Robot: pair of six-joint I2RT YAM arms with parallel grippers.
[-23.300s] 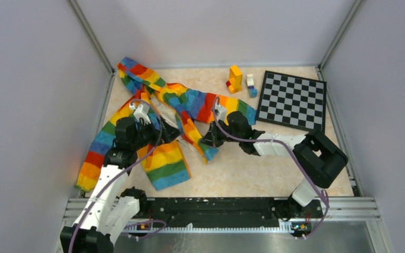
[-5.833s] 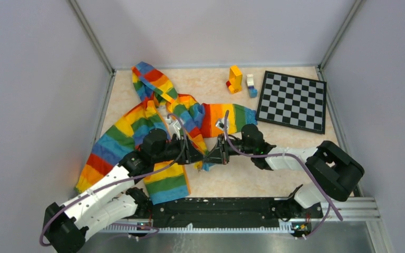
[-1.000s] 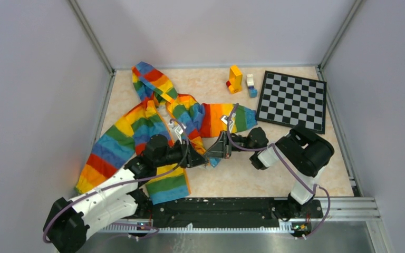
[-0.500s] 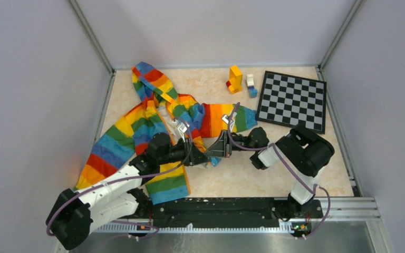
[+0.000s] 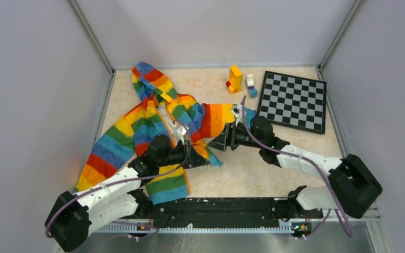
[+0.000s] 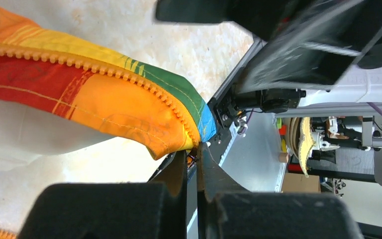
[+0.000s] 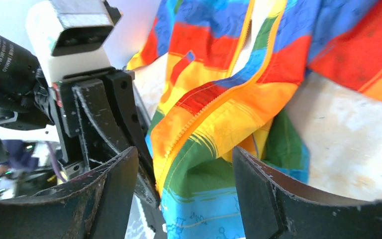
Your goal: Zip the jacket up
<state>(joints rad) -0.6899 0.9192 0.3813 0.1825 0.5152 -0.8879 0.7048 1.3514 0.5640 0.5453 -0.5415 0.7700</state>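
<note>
Jacket (image 5: 137, 126) lies open-fronted on the surface (image 5: 242, 176), left-centre of the top view. Hood points to the upper left and hem to the lower centre, with the long axis between them; sleeves splay lower left and right.

Left hand (image 5: 203, 162) is clenched, apparently pinching the hem corner at the zipper (image 6: 104, 69) end, likely to anchor it.

Right hand (image 5: 222, 142) is spread wide beside the hem, grasping nothing.
</note>
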